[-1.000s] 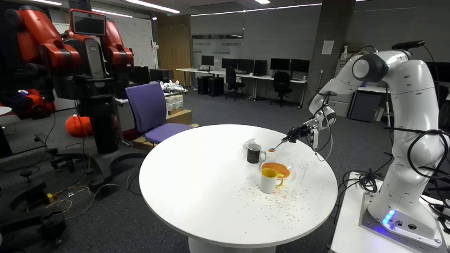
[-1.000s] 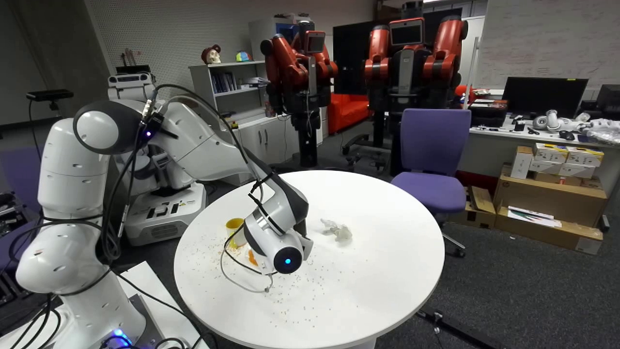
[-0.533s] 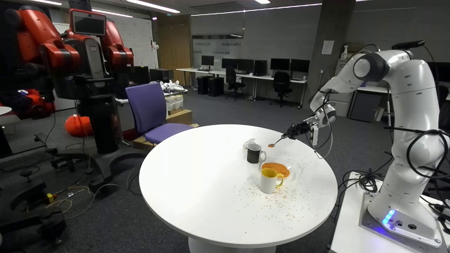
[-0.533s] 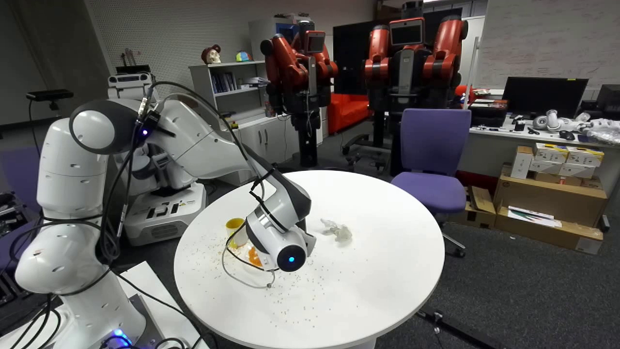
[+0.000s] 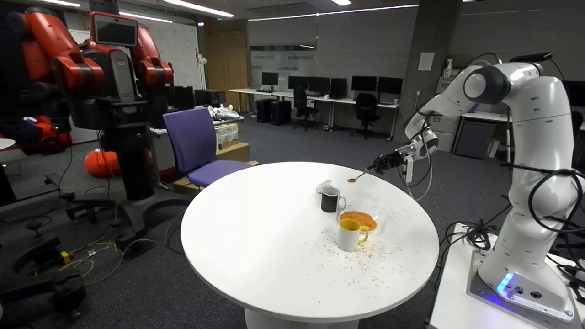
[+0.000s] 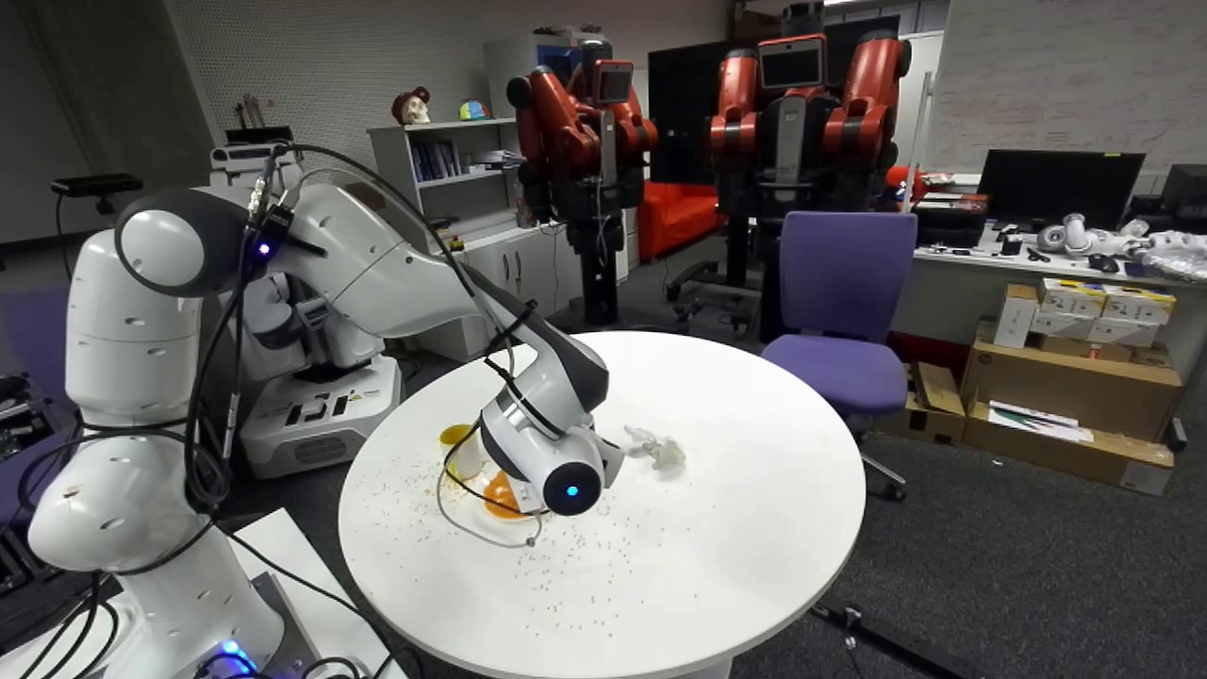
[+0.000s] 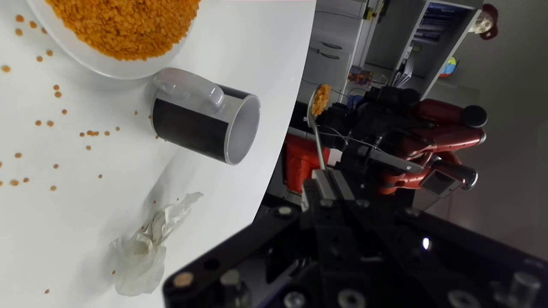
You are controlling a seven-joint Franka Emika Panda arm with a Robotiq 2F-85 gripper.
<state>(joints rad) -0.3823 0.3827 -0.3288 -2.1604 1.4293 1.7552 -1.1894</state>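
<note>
The gripper (image 7: 330,185) clamps a slender, silver-grey spoon (image 7: 317,139) by its handle. The spoon's rounded bowl carries a small heap of orange grains (image 7: 321,99). The spoon is held above the white table (image 5: 256,228), apart from the black-and-grey mug (image 7: 190,127).

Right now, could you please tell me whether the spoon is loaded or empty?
Loaded: the wrist view shows orange grains heaped in the spoon gripped by the hand.

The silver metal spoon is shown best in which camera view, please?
The wrist view: the spoon appears large, heaped with orange grains. In an exterior view the spoon looks small; in an exterior view the white robot arm hides it.
</note>
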